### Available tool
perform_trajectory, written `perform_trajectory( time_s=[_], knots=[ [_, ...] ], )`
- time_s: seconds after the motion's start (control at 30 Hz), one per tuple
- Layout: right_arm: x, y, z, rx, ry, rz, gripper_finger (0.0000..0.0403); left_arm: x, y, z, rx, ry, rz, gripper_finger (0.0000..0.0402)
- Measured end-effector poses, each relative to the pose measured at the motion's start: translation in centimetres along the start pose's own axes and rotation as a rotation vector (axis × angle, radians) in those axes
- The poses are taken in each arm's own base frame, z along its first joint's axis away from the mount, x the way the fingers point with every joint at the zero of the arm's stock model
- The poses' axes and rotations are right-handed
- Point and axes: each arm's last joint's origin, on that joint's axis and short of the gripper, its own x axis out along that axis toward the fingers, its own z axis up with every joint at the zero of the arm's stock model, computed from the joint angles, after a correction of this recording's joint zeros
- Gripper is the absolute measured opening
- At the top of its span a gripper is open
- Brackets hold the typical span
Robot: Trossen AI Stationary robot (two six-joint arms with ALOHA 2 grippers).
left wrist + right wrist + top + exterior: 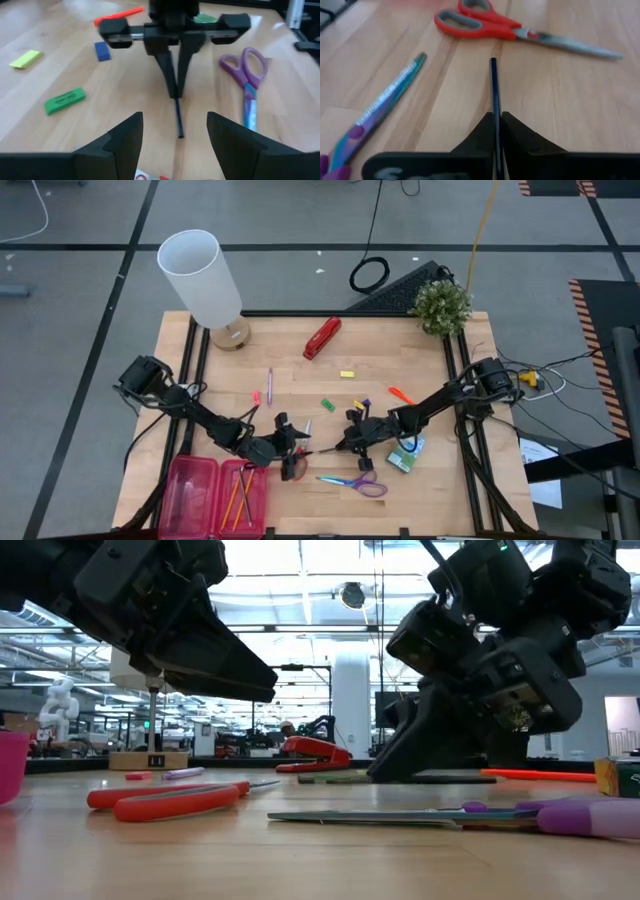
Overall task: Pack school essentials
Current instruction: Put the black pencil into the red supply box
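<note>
— Pens first: where is the thin dark pen [493, 82] at this moment?

— It is in the right hand [352, 442], near the middle of the desk [420, 370]. The two fingers are clenched on it and the pen sticks out forward, toward the left hand [290, 452].

— And the left hand, is it grasping something?

— No, it is released. Its fingers [122, 137] stand wide apart and nothing is between them. It faces the right hand, and the tip of the pen points into the gap but is not inside it.

— Where are the other school things?

— The red-handled scissors [485, 25] lie on the desk just beside the left hand. The purple-handled scissors [357, 482] lie near the front edge, under the right hand. A green eraser [65, 100], a yellow eraser [25, 58] and a blue eraser [102, 51] are spread on the wood behind the two hands. The crayon box [406, 454] lies beside the right arm. An orange marker [401, 395] is a little behind it.

— Is something packed already?

— Orange pencils [233, 498] are inside the pink case [185, 498], at the front left corner of the desk. The red stapler [322, 337] stays at the back, between the white lamp [202, 280] and the small plant [441, 306].
</note>
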Motion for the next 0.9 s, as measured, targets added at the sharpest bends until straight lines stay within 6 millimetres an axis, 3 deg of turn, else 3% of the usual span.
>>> perform_trajectory(
  time_s=[0.43,0.9],
  knots=[
    [0.0,-0.1,0.7,0.03,-0.067,-0.004,0.0013,1.7,-0.5,-0.4,0.007,0.036,-0.014,0.0223],
    [-0.1,-0.4,1.5,0.084,-0.143,-0.026,0.0013,2.4,0.4,-0.2,-0.032,0.106,0.011,0.0223]
  ],
)
